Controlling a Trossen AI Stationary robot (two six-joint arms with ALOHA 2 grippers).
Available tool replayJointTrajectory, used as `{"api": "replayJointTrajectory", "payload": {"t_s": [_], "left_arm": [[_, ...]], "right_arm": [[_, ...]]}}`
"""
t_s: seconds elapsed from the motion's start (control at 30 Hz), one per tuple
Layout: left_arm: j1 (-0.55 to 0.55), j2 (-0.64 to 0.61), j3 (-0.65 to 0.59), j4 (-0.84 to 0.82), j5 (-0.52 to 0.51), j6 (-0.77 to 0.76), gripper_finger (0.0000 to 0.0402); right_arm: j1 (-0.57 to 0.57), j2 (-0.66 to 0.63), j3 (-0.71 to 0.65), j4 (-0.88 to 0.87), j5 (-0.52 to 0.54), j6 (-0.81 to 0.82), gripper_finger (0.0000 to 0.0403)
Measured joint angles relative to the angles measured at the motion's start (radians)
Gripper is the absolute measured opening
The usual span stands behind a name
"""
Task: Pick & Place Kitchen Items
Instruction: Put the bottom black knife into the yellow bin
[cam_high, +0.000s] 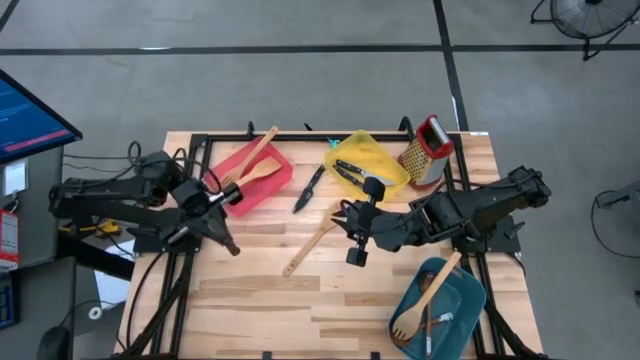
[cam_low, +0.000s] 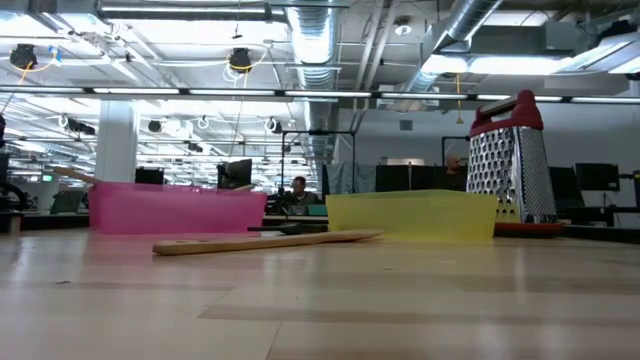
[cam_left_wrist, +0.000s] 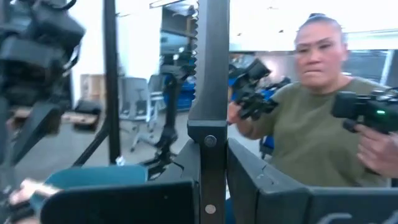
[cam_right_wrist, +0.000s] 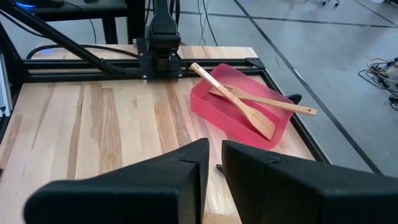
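My left gripper (cam_high: 232, 196) is raised just off the near left corner of the red tray (cam_high: 262, 192), shut and empty. Two pale wooden spatulas (cam_right_wrist: 239, 102) lie crossed in that tray. My right gripper (cam_high: 341, 215) hangs shut and empty above mid-table, pointing toward the red tray. Just on its near side a wooden spatula (cam_high: 310, 247) lies flat on the table, also seen in the low view (cam_low: 265, 241). A black-handled knife (cam_high: 309, 188) lies on the table between the red tray and the yellow tray (cam_high: 385, 152), which holds dark utensils. The teal tray (cam_high: 465, 290) holds a wooden slotted spoon (cam_high: 425, 300).
A steel box grater (cam_high: 427, 150) with a red top stands at the far right beside the yellow tray. Black frame rails run along the table's edges. A person (cam_left_wrist: 311, 124) stands beyond the table holding dark devices. Bare wood lies at near centre and near left.
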Motion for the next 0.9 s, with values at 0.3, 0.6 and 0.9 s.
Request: {"api": "replayJointTrajectory", "payload": {"t_s": [0.3, 0.6, 0.9], "left_arm": [[-0.011, 0.002, 0.000, 0.016, 0.010, 0.001, 0.0024], [-0.011, 0.015, 0.000, 0.024, -0.167, 0.005, 0.0024], [-0.011, 0.115, 0.000, 0.022, -0.651, -0.003, 0.0024]], "right_arm": [[0.001, 0.000, 0.000, 0.003, 0.000, 0.000, 0.0056], [0.001, 0.000, 0.000, 0.006, 0.000, 0.000, 0.0056], [0.001, 0.000, 0.000, 0.006, 0.000, 0.026, 0.0056]]}}
